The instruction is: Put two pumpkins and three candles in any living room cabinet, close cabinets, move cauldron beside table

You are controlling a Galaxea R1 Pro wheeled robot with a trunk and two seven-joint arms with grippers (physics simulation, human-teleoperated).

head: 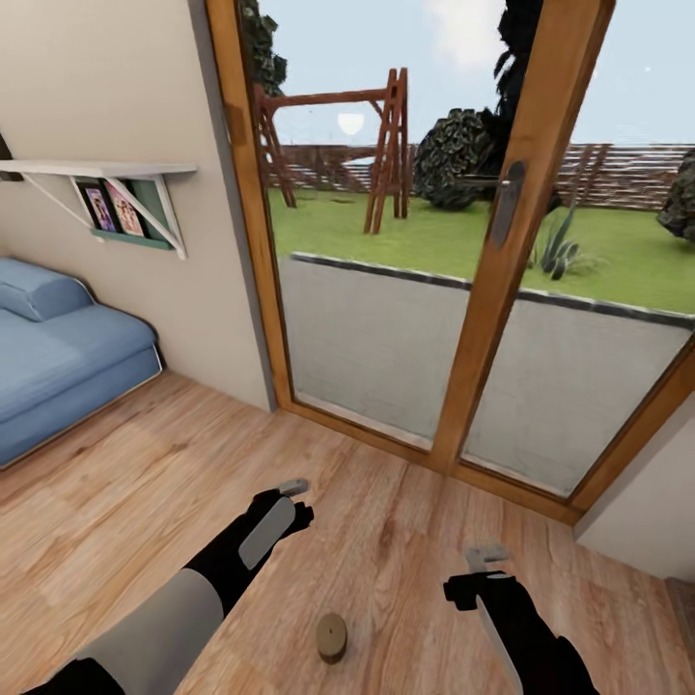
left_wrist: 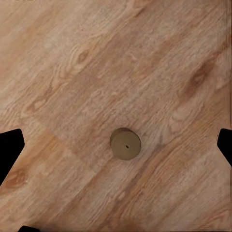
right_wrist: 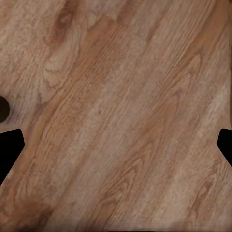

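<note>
Both arms' jaws gape empty above one candle (head: 331, 637) (upright) on the wood floor (head: 145, 483)

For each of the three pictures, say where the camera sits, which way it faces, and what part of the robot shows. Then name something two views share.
Head view: high on the robot, facing forward and down at the glass doors; both arms show.
Left wrist view: on the left arm, looking down at a candle on the wooden floor; dark fingertips show.
Right wrist view: looking down at floor; fingertips show.
Shared: head and left wrist views both show the candle.

One candle (head: 331, 637) (upright on the floor), two grippers, one blue sofa (head: 58, 362), one wall shelf (head: 106, 172)
</note>
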